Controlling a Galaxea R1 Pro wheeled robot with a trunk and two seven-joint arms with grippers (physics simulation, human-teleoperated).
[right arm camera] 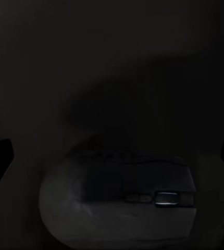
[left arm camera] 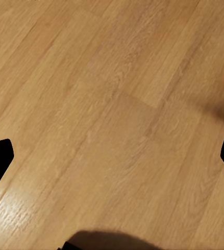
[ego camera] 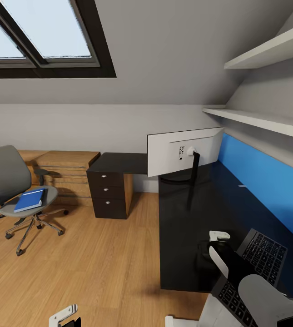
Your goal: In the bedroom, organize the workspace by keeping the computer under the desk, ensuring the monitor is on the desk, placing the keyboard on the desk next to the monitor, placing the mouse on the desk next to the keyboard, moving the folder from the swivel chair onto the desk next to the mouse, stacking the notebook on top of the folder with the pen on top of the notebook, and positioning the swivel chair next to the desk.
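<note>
Keyboard [ego camera: 255, 272] beside mouse [right arm camera: 122, 200], monitor [ego camera: 185, 154] beyond

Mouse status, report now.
Right tool open over the mouse on the desk, beside the keyboard. Left tool open above floor. Folder on the swivel chair.

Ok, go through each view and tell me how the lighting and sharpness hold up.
Head view: evenly bright and sharp, the glossy black desk top mirroring the wide white-backed monitor. Left wrist view: warm light on the wood plank floor, soft dark shadow at the edge. Right wrist view: very dark, the small rounded dark grey mouse barely readable.
</note>
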